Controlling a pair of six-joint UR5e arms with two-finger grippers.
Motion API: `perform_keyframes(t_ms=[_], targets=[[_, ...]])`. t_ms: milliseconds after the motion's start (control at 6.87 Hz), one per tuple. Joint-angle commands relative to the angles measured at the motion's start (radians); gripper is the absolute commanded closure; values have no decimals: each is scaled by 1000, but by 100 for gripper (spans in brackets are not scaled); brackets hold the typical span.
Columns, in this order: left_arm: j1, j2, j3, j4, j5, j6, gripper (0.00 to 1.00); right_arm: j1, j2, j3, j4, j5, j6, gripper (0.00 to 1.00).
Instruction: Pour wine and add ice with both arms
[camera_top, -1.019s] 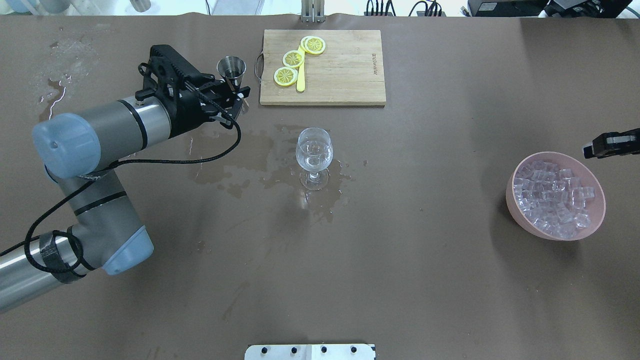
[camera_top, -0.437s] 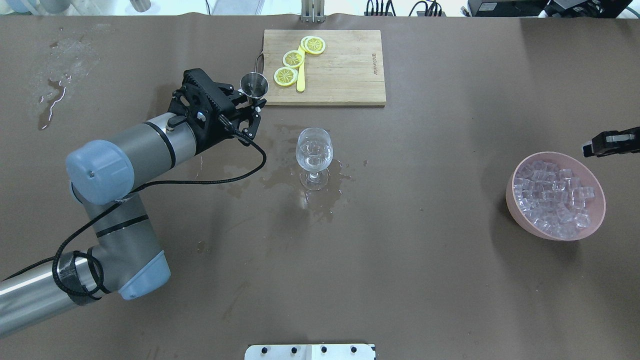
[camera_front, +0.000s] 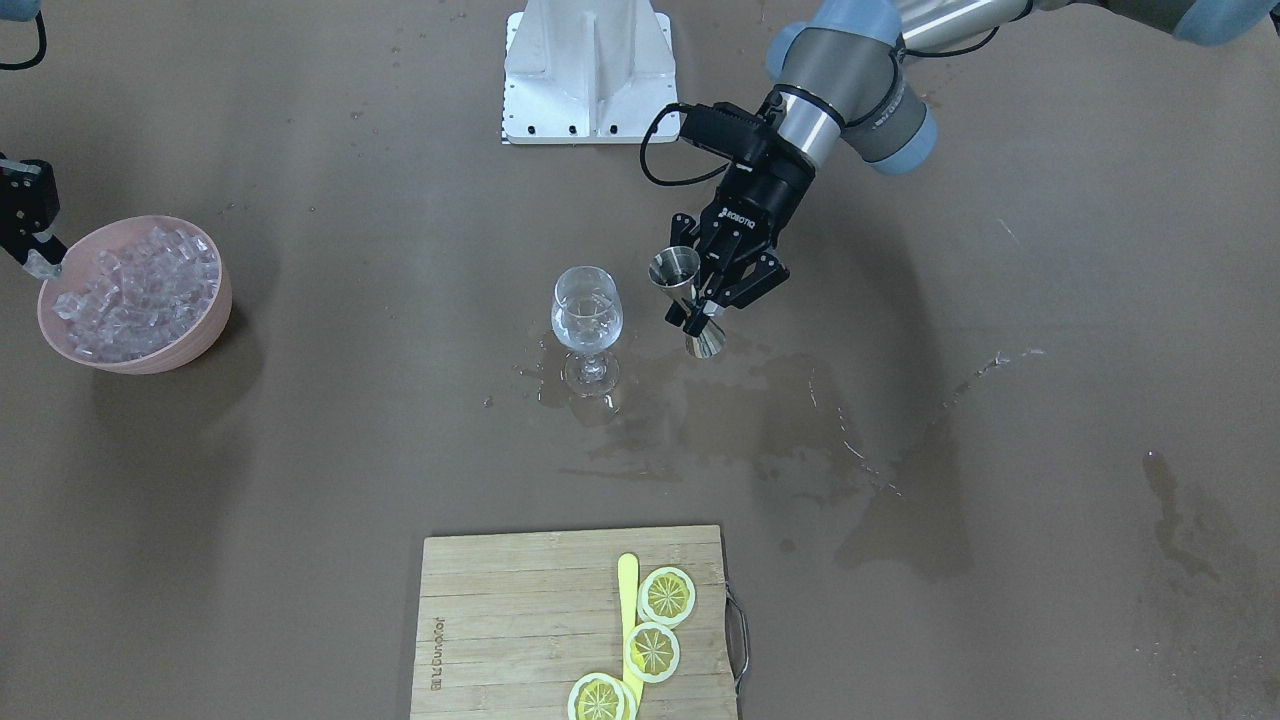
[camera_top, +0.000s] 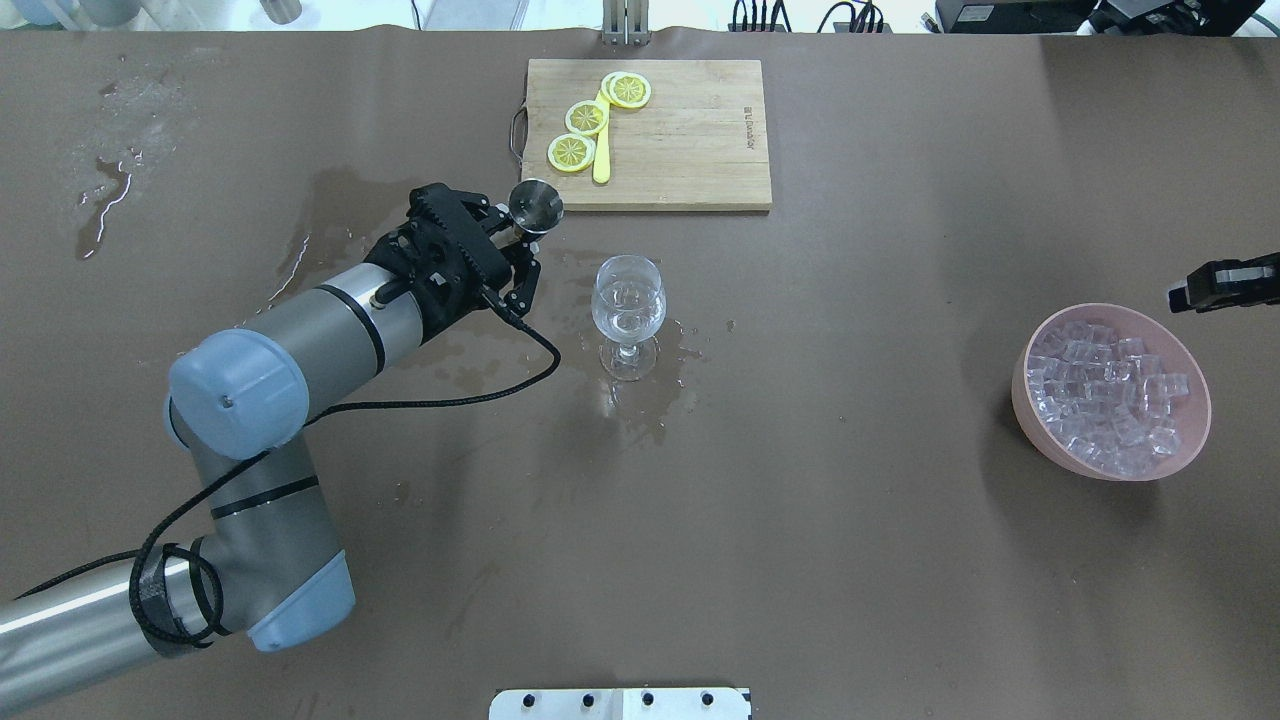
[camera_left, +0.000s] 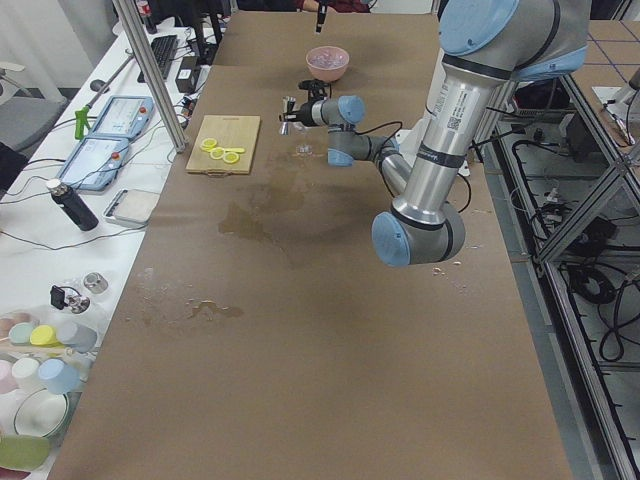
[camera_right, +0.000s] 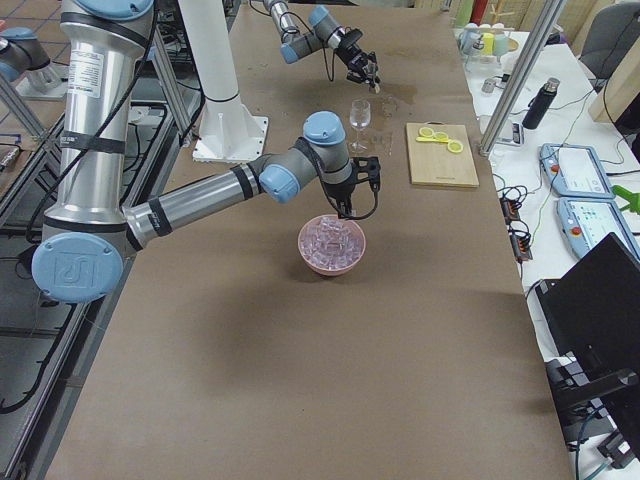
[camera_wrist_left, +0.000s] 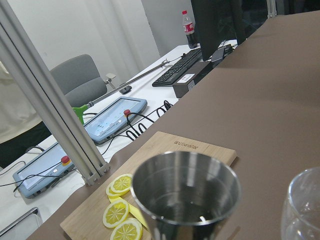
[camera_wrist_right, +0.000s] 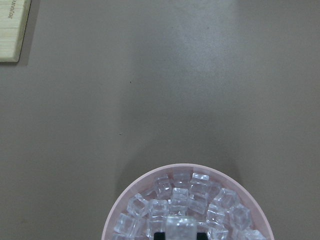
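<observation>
My left gripper clenched on upright steel measuring cup, wine inside, glass just beside. My right gripper pinching ice cube; ice heap in pink bowl beneath.

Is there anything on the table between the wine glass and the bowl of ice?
Nothing: in the overhead view only bare table lies between the glass and the bowl, with a few drops beside the glass.

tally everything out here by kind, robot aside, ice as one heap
wine glass: 1
steel jigger: 1
pink bowl of ice: 1
cutting board: 1
yellow utensil: 1
lemon slices: 3 clear, maybe a 4th tucked under
total: 8, or 9 with that slice
</observation>
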Motion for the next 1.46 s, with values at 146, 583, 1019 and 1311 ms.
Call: perform_keyframes(t_ms=[146, 583, 1019, 1311], targets=[[38, -9, -12, 54, 52, 126, 100, 3, 4, -7, -1, 0, 1, 80], [35, -47, -67, 180, 60, 206, 100, 6, -1, 1, -1, 3, 2, 80], [28, -53, -51, 221, 72, 223, 100, 6, 2, 2, -1, 3, 2, 80], [29, -93, 4, 244, 104, 229, 100, 4, 10, -4, -1, 3, 2, 81]])
